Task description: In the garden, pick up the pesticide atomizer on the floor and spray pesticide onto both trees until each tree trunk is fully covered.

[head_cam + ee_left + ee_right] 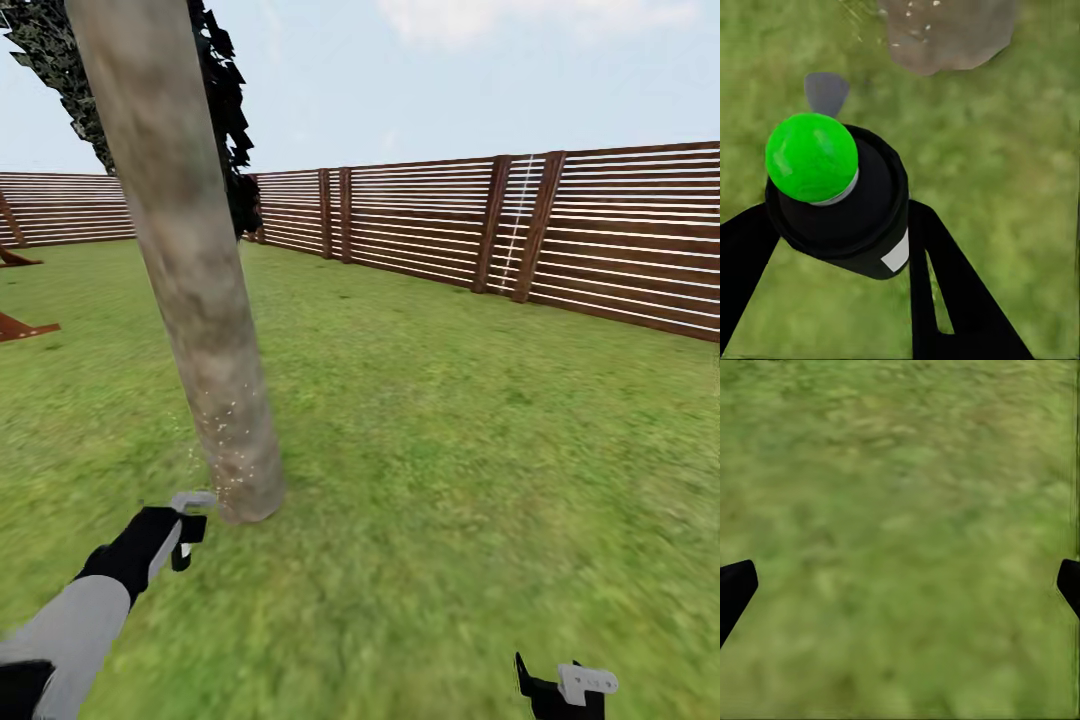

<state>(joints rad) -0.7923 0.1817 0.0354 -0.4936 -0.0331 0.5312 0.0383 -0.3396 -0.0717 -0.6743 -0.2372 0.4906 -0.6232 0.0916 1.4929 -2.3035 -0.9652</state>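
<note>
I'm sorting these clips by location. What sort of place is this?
A fenced garden or back yard, outdoors: a green lawn, a brown slatted wooden fence around it, and a thick grey-beige tree trunk rising from the grass under open sky.

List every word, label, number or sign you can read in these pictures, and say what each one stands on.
None can be read.
The pesticide atomizer, held between the left gripper's fingers, carries a small white patch on its black body: blank or too small to read.
The tree trunk, the wooden fence and the lawn bear no writing.
The right gripper, open over grass, shows no marking.
</note>
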